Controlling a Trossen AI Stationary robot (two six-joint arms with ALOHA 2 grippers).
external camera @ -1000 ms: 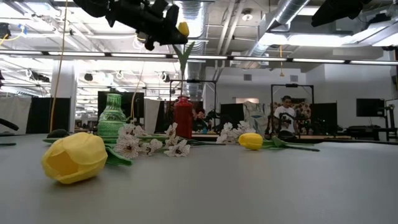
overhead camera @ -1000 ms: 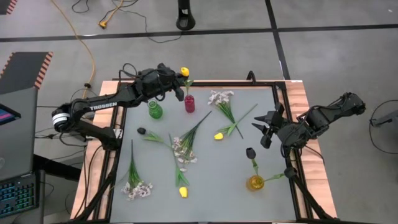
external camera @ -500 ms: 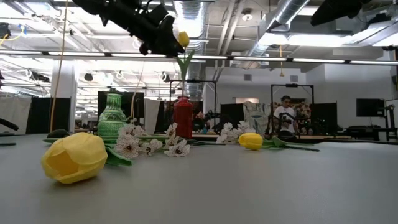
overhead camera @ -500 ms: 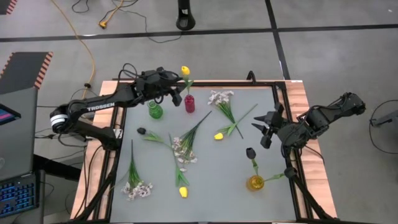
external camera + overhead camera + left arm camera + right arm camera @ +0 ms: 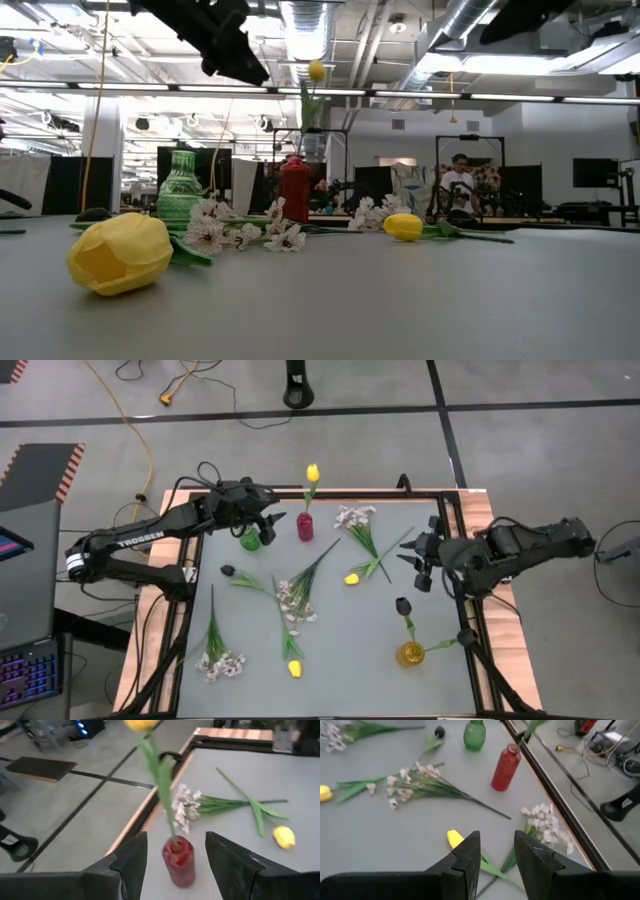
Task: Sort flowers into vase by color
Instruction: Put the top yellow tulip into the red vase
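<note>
Standing in the red vase (image 5: 304, 527), the yellow tulip (image 5: 311, 473) leans on its long stem; the left gripper (image 5: 268, 526) is released, fingers spread beside the vase. A careless retreat could clip it and topple both. The right gripper (image 5: 419, 562) hovers empty, fingers narrowly parted, near a fallen yellow tulip (image 5: 352, 578).

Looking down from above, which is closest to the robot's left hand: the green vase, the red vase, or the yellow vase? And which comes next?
From the left hand:
1. Green vase, just beside it, at the table's back edge.
2. Red vase, a little farther right, holding a yellow tulip.
3. Yellow vase, far across, at the front right.
</note>
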